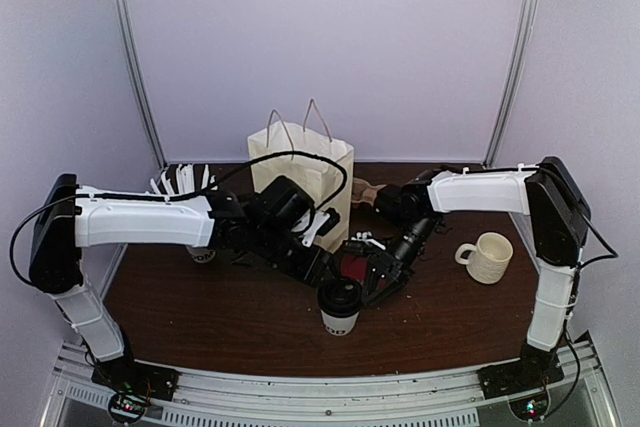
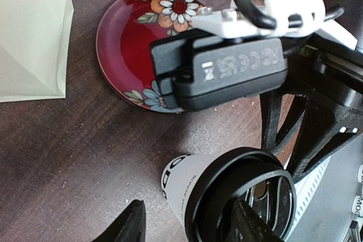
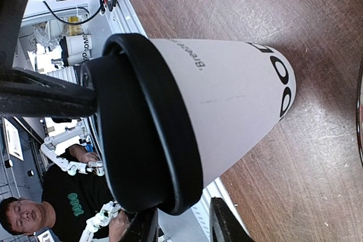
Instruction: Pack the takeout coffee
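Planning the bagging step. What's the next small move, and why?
Probably ease the right end effector around the tapered white paper cup: its round black plastic lid looks seated, the cup stands upright, and that end effector looks mostly shut beside it.

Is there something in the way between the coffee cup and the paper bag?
Yes. A red flowered plate lies flat roughly between the white paper cup with the black lid and the cream paper bag. The right arm's black wrist hangs over that plate too.
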`<state>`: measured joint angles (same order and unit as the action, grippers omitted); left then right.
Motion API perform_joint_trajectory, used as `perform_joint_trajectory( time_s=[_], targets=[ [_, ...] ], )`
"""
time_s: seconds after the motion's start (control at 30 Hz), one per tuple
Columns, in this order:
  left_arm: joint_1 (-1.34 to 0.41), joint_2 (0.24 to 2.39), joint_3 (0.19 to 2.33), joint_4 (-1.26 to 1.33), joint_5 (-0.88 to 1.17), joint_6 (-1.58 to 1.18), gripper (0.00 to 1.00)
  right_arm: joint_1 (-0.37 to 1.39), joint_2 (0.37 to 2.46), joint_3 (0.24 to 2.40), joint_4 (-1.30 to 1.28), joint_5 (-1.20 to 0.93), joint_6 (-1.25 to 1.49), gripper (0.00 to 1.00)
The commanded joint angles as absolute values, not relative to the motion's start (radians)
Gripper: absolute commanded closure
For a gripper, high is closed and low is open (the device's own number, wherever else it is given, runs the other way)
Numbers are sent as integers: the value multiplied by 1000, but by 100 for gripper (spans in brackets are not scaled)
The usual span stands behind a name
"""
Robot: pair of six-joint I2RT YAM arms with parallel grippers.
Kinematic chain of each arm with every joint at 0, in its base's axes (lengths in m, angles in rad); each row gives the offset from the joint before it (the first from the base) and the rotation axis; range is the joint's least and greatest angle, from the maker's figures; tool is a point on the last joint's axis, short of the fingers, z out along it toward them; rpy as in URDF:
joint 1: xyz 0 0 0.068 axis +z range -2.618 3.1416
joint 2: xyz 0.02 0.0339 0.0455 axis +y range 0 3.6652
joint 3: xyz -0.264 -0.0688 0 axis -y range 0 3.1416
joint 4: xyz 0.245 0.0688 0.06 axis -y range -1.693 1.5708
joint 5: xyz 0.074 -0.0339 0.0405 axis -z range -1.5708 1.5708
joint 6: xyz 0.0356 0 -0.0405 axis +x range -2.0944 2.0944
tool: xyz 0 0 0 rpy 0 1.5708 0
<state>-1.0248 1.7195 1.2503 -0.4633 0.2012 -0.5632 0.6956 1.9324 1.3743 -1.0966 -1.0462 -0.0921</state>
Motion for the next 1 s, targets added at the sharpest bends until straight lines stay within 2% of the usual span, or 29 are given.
perform_joint_trajectory(
  time_s=[0.0,0.2,0.57,0.8,0.97],
  targets=[
    [-1040,1758,1133,-623,50,-563,48,701,2005,1376,-998,-740,-124,71],
    [-1057,1673,1120,-592,-2,-555,46,680,1975,1456,-1034,-760,-169,70],
    [-1075,1558,1172,-503,-40,-539,35,662,1951,1570,-1080,-860,-203,66],
    [-1074,1508,1155,-456,-62,-555,31,647,1891,1579,-1112,-863,-217,56],
    [-1073,1507,1155,-417,-92,-596,30,646,1804,1466,-1077,-920,-206,47]
  ],
)
